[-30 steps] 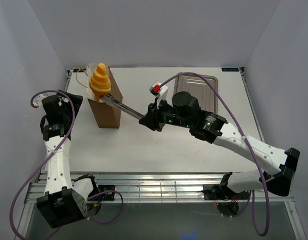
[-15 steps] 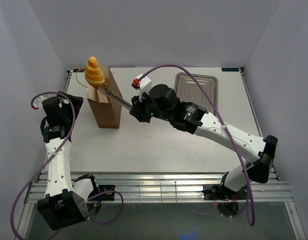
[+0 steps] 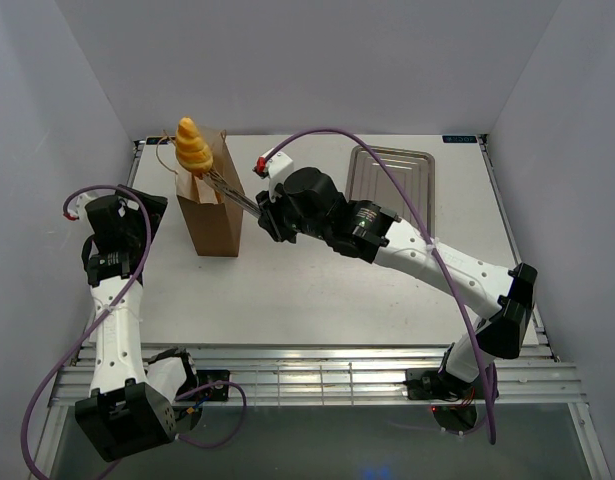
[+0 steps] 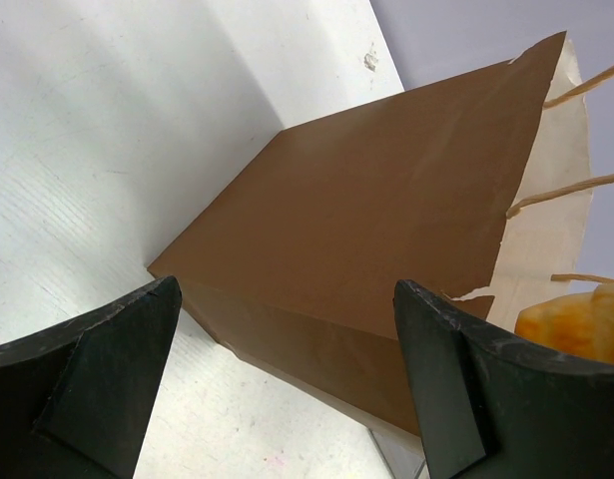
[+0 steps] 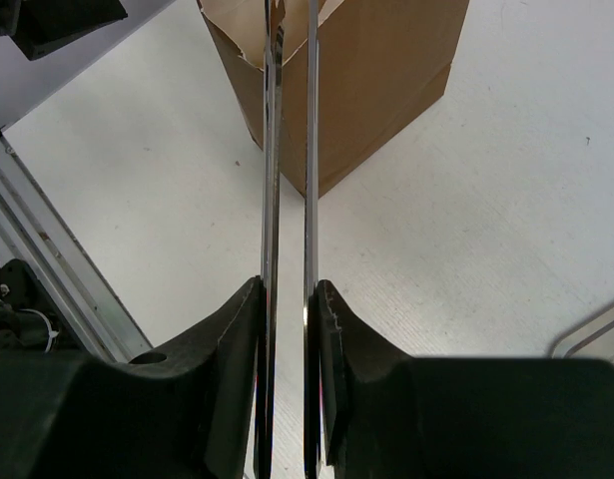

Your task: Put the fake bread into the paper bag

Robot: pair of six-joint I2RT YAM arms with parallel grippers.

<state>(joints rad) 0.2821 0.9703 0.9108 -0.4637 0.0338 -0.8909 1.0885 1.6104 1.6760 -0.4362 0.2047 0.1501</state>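
The croissant [image 3: 192,147] sits over the bag's [image 3: 212,215] open mouth, long axis on end, tapered tip up toward the far wall. Its lower end is pinched in the tongs [image 3: 232,190]. The right gripper [image 5: 287,299] is clamped on the tong arms, but its wrist view cuts the croissant off. The left gripper [image 4: 287,379] is spread wide beside the bag, and its view catches only an orange corner.
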